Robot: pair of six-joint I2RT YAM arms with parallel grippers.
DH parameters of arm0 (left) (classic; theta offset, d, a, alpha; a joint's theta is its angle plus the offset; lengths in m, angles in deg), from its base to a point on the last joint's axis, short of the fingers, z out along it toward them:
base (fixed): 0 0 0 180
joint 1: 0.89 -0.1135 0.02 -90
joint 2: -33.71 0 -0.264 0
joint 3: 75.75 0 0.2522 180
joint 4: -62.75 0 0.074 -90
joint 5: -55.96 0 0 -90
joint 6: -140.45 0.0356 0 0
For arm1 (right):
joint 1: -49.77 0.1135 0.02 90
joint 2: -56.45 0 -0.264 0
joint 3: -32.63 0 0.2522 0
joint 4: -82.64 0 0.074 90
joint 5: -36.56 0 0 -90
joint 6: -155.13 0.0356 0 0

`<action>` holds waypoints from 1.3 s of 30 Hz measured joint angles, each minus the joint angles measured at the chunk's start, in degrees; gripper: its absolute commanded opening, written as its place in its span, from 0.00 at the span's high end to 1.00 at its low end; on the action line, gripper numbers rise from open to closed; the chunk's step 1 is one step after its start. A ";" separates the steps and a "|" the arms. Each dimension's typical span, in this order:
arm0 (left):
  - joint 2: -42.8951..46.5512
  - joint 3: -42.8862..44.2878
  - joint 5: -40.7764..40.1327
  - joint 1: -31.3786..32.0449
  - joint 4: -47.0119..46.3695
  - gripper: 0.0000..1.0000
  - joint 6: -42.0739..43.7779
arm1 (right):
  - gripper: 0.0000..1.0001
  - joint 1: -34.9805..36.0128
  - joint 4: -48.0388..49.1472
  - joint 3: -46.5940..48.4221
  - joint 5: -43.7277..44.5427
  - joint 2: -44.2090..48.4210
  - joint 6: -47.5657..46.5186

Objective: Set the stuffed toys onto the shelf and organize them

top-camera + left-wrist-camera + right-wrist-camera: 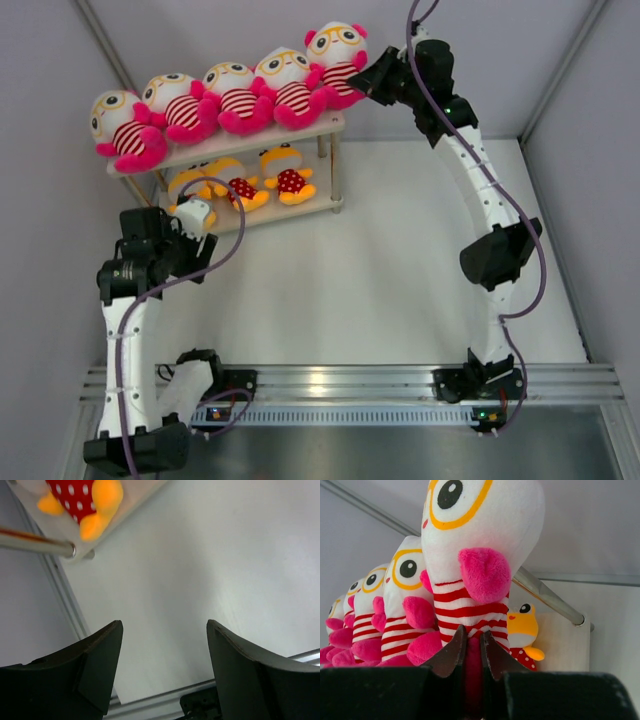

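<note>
**Right arm's got the end striped toy pinched, up on the shelf**

Standing next to the rig, here's what I see. The right gripper (472, 636) is up at the top tier of the shelf (250, 141). Its fingers are squeezed almost together on a hot-pink limb at the bottom of the end striped plush (480, 535) — just a strip of pink fuzz shows between the tips. That toy sits straight ahead of the gripper and towers over it, upright. It has a white head with yellow glasses, and one pink arm sticks out just above the fingertips.

Off to that gripper's left, the other striped toys (402, 595) sit in a row on the same top board, four of them. They're packed shoulder to shoulder, each touching the next.

Just right of the fingers and further back, one of the orange polka-dot toys (522, 627) peeks out from behind the held plush, beside a silver rod (547, 596) of the shelf. From overhead you can see all three orange ones side by side on the lower board.

The left gripper (165, 625) hangs low near the shelf's left end, jaws spread wide with nothing in them — only bare white table (210, 565) shows between the fingers. Ahead of it and up to its left is a corner of the lower board with an orange toy on it, well apart from the fingertips
</note>
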 measured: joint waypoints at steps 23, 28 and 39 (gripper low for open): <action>-10.80 40.89 -23.76 0.26 3.69 0.25 -6.56 | 1.00 0.48 1.60 -0.11 -1.49 0.00 1.38; -17.07 39.58 -26.12 0.26 1.09 0.33 -3.58 | 1.00 0.52 1.70 -0.15 -2.23 0.00 1.51; -18.86 37.03 -25.70 0.26 -5.40 0.50 2.51 | 1.00 0.52 3.52 -1.62 -2.67 0.00 1.95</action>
